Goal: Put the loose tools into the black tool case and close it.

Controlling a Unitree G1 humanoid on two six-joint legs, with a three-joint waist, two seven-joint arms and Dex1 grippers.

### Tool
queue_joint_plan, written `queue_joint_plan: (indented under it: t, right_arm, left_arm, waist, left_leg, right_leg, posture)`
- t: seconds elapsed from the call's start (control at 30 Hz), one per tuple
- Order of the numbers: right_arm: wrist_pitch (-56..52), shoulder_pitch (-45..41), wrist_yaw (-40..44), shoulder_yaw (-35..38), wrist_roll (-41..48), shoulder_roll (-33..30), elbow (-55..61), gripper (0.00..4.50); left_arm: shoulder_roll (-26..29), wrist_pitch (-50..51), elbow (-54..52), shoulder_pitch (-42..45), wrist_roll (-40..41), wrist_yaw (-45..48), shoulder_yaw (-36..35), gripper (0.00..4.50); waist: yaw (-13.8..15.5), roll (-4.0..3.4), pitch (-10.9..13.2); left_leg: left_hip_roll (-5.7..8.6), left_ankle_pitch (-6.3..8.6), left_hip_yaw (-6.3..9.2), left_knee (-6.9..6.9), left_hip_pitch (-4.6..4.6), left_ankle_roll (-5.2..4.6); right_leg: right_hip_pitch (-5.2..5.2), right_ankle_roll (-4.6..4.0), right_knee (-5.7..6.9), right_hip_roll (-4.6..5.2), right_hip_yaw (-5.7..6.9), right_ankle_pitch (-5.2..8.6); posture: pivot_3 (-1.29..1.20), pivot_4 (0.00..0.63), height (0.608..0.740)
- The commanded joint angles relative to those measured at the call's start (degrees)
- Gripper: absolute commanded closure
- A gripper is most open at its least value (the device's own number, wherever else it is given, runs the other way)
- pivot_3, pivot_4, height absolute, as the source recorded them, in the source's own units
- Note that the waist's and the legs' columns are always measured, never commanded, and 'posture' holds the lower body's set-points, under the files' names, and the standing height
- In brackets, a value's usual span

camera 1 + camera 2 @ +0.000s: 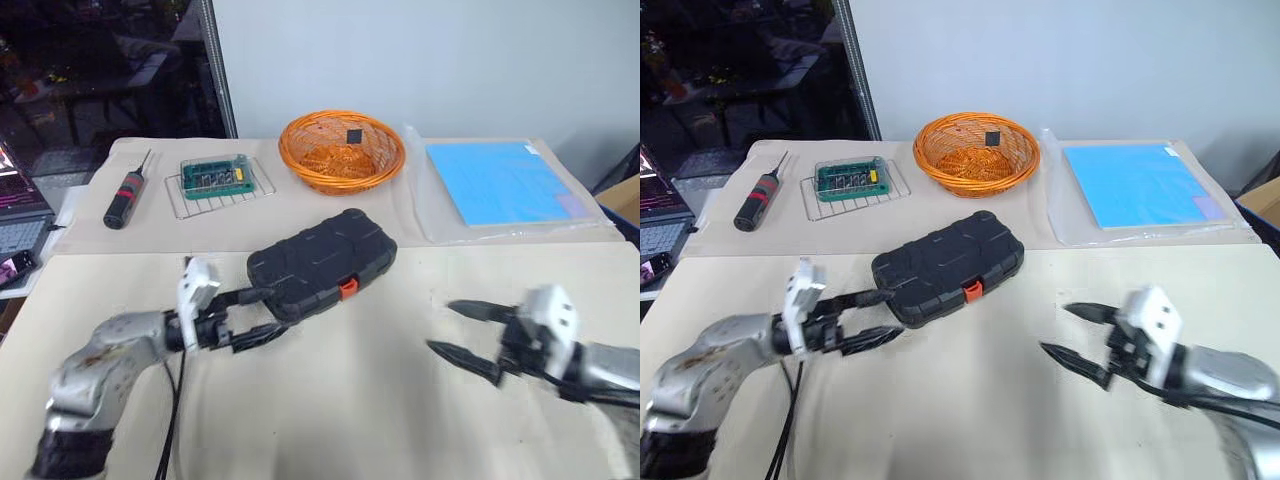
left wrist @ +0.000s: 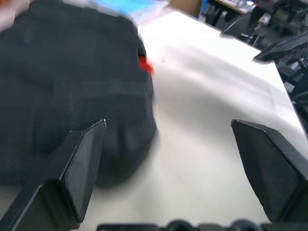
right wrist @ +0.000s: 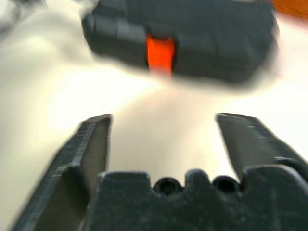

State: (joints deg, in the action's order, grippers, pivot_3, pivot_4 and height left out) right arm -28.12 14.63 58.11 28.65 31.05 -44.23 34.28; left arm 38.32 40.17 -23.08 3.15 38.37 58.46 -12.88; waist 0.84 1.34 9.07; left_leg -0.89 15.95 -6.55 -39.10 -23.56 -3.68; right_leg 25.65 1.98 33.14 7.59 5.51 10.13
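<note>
I see black tool case [image 1: 320, 262] shut, mid-table, orange latch [image 1: 348, 288] facing me. Left gripper [image 1: 262, 318] fingers wide, empty, beside case's near left corner; right gripper [image 1: 462, 330] wide, empty, well apart. Confirm latch seated; press lid only if needed.

The robot held both arms out low in front of itself, forearms angled inward toward each other. The left gripper [image 1: 262, 315] pointed forward and to the right, its two black fingers [image 2: 79, 166] spread wide apart. The right gripper [image 1: 458, 330] pointed toward the left, well apart from the other, and its fingers [image 3: 94, 144] also stood open, with nothing between them.
</note>
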Motion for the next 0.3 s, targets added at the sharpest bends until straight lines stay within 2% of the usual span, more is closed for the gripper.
queue_joint_plan:
  t: [0.03, 0.13, 0.3]
  right_arm:
    - [4.9, 5.0, 4.4, 9.5, 2.7, -0.1, 1.8, 0.05]
    - [8.4, 8.6, 5.5, 13.4, 2.1, 1.2, 1.3, 0.05]
    - [10.9, 10.2, 4.6, 13.7, 1.8, 1.7, 1.2, 0.05]
  left_arm:
    - [2.3, -1.3, -6.1, -6.1, 1.7, -0.5, -5.5, 0.0]
    - [3.3, -2.7, -7.6, -10.6, 0.8, -0.8, -7.4, 0.0]
    - [3.6, -5.3, -6.8, -13.3, 0.2, -0.8, -7.2, 0.0]
  waist:
    - [0.1, -0.02, 0.3]
    - [0.2, -0.09, 0.3]
    - [0.3, -0.12, 0.4]
  left_leg:
    - [-0.01, 0.04, 0.06, -0.05, 0.14, -0.06]
    - [-0.05, 0.18, 0.13, -0.05, 0.47, 0.27]
    - [-0.05, 0.22, 0.15, -0.05, 0.57, 0.55]
  right_leg:
    - [-0.16, -0.02, 0.02, 0.0, 0.0, -0.01]
    - [-0.44, -0.29, 0.03, 0.0, -0.01, 0.12]
    - [-0.5, -0.51, 0.09, -0.01, -0.04, 0.11]
  posture:
    - [0.0, 0.15, 0.74]
    - [0.0, 0.15, 0.74]
    - [0.0, 0.15, 0.74]
